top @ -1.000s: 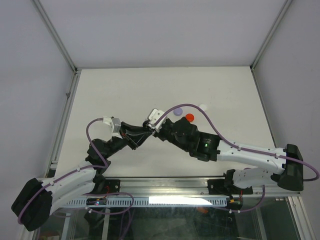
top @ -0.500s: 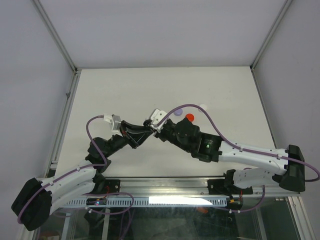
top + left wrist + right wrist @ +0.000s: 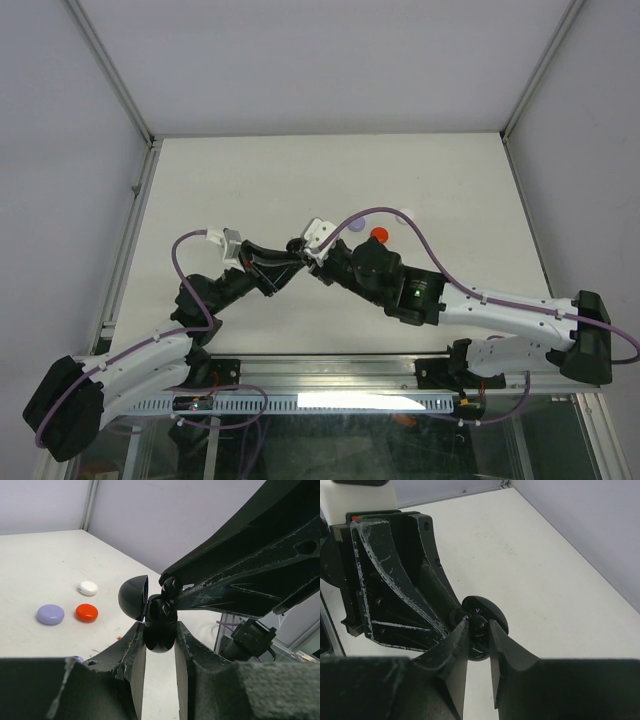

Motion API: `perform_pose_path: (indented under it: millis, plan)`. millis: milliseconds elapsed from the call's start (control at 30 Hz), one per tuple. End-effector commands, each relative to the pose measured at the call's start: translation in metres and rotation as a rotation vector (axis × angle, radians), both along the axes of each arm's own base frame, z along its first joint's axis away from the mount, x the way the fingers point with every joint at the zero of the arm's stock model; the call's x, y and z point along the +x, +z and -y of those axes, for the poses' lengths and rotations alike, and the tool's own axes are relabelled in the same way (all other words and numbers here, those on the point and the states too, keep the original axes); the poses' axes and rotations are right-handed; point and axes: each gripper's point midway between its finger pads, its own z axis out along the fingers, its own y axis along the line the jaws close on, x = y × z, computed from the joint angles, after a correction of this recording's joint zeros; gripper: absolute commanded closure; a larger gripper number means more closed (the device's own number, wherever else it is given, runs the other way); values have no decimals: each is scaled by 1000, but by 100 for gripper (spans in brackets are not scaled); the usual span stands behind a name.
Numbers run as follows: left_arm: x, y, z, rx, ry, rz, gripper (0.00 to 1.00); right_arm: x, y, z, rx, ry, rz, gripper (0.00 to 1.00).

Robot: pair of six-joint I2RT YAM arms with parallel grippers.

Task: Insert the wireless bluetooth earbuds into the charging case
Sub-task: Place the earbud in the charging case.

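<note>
Though the top view hides it, the left wrist view shows the left end effector (image 3: pixel 160 628) clamping the open charging case (image 3: pixel 159 641) and the right end effector (image 3: pixel 476 633) pinching a black earbud (image 3: pixel 171 586) at its opening; both arms bend inward over the middle of the desk (image 3: pixel 250 180).

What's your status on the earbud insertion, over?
Left gripper shut on open black case. Right gripper shut on black earbud at the case opening. Aside, out of the way: lavender case, red case, white case.

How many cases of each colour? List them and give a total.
black case: 1
lavender case: 1
red case: 1
white case: 1
Total: 4
</note>
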Motion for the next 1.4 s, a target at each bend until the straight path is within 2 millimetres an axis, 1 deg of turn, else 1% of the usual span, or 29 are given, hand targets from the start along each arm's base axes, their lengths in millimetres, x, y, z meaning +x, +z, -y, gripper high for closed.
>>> perform_pose_path:
  millis: [0, 233, 333, 400, 567, 700, 800, 1033, 1200, 1367]
  plan:
    - [5, 31, -8, -86, 44, 55, 100, -13, 12, 0, 80, 45, -27, 75]
    - [3, 36, -9, -107, 36, 63, 100, -17, 6, 0, 63, 64, -42, 70]
    - [2, 36, -9, -99, 40, 81, 100, -15, 8, 2, 68, 48, -41, 66]
    - [3, 33, -10, -84, 49, 88, 100, -13, 14, 6, 87, 31, -34, 61]
    - [10, 19, -13, -10, 100, 103, 100, -11, 33, 16, 148, -5, -42, 48]
    - [12, 10, -14, 35, 117, 119, 100, -4, 45, 22, 181, -73, -67, 37]
    - [12, 9, -14, 47, 115, 135, 100, 0, 50, 22, 194, -103, -81, 34]
    - [8, 12, -13, 55, 99, 169, 100, 19, 43, 20, 184, -203, -108, 29]
    - [5, 12, -12, 52, 87, 168, 100, 22, 33, 15, 171, -189, -150, 28]
    - [4, 13, -11, 50, 80, 173, 100, 31, 25, 26, 153, -238, -157, 28]
